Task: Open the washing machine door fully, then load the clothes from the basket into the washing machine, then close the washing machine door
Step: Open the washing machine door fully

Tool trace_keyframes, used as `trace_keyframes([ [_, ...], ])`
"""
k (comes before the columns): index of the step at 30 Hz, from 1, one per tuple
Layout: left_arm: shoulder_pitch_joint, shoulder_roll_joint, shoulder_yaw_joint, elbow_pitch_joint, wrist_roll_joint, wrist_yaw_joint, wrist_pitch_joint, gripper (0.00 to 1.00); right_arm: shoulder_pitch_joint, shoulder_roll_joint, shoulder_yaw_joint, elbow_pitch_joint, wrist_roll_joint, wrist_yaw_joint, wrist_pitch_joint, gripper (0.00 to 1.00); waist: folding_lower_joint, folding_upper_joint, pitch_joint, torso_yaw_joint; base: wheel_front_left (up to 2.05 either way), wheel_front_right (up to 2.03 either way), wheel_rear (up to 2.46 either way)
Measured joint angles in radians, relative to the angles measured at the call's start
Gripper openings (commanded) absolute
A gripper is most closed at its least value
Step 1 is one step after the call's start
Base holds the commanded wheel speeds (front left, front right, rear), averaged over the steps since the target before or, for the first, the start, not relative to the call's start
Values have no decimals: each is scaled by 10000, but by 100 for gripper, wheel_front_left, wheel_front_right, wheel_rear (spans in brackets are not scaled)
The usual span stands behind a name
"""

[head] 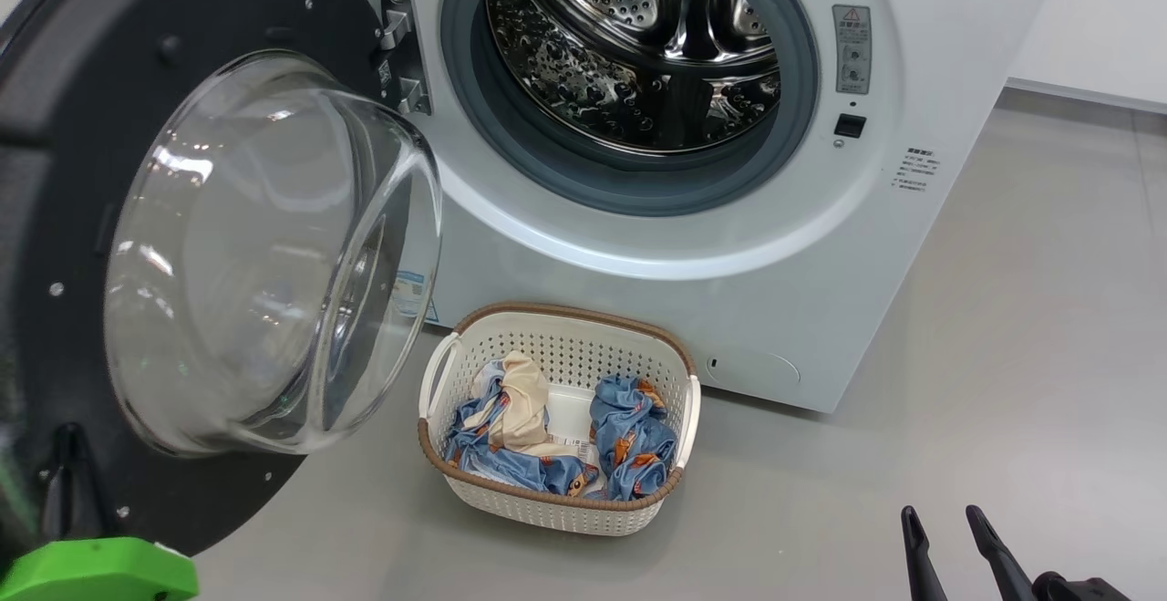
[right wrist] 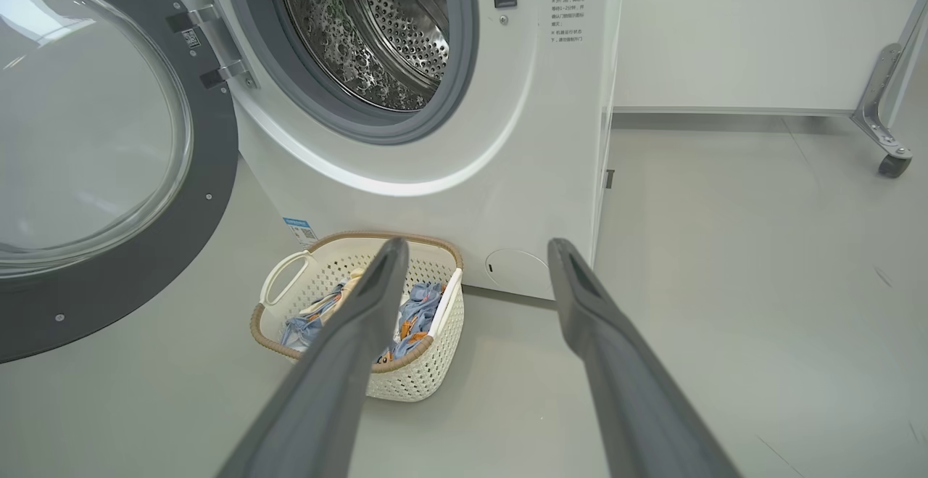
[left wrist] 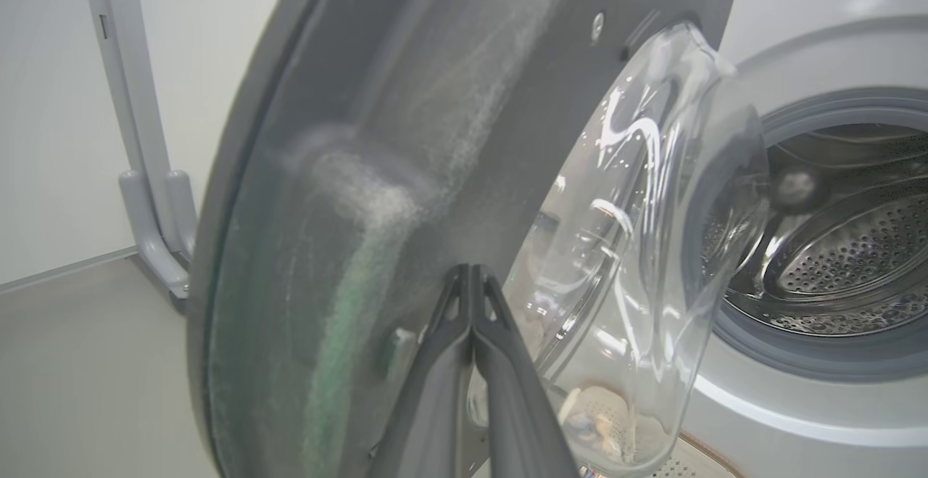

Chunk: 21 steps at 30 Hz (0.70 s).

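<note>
The left gripper (left wrist: 471, 271) has its two dark fingers pressed together with nothing between them, the tips at the black inner face of the washing machine door (head: 82, 127), just beside its domed glass window (head: 264, 254); whether they actually touch the face cannot be told. The door stands swung out to the left of the opening, hung on its metal hinge (head: 401, 49) at the opening's left edge, its lower rim well above the floor (head: 1003, 355). The washing machine (head: 821, 291) shows its grey rubber ring (head: 460, 81) and steel drum (head: 629, 45) uncovered, with no cloth inside. On the floor just in front of the machine, below the opening, sits the basket (head: 547, 514), its left handle close to the door's glass dome. The clothes (head: 629, 437) lie in the basket: blue printed pieces left and right, a cream cloth (head: 520, 400) on the left heap and a paper label (head: 570, 441) between them. The space between basket rim and drum opening is open. To the right of the basket the floor lies bare up to the machine's right corner and beyond. The right gripper (head: 942, 519) hangs over that near right floor, fingers spread wide, holding and touching nothing, well apart from the basket.
</note>
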Motion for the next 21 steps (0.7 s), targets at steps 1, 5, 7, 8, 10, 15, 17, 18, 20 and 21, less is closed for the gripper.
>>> trace_keyframes([
  [1, -119, -13, 173, 184, 4, 0, -77, 0, -1, -17, 13, 15, 0, 0, 0, 100, 0, 0, 7, -60, 0, 0, 0],
  [5, -663, -86, 980, 949, 23, 0, -374, 0, -4, -121, 6, 82, 0, 0, 0, 100, 0, 0, 23, -341, 0, 0, 0],
  [7, -925, -117, 1404, 1342, 226, 12, -541, 0, -5, -136, 6, 121, 0, 0, 0, 100, 0, 0, 19, -497, 0, 0, 0],
  [8, -1028, -119, 1595, 1524, 291, 13, -587, 0, -4, -142, 13, 132, 0, 0, 0, 100, 0, 0, 15, -577, 0, 0, 0],
  [10, -1220, -115, 2006, 1906, 393, 13, -673, 0, -6, -173, 40, 155, 0, 0, 0, 100, 0, 0, 8, -742, 0, 0, 0],
  [15, -1702, 153, 2527, 2790, 556, 40, -848, 0, -8, -174, 35, 180, 4, 0, 0, 100, 0, 0, -11, -1141, 0, 0, 0],
  [17, -1954, 301, 2627, 3135, 606, 40, -863, 0, -8, -174, 31, 182, 6, 0, 0, 100, 0, 0, -11, -1275, 0, 0, 0],
  [18, -2069, 395, 2638, 3304, 663, 40, -922, 0, -7, -178, 29, 182, 6, 0, 0, 100, 0, 0, -8, -1334, 0, 0, 0],
  [20, -2264, 577, 2642, 3674, 859, 40, -941, 0, -7, -178, 4, 184, 21, 0, 0, 100, 0, 0, 8, -1430, 0, 0, 0],
  [21, -2356, 671, 2644, 3860, 930, 40, -947, 0, -8, -182, -33, 184, 25, 0, 0, 100, 0, 0, 23, -1464, 0, 0, 0],
])
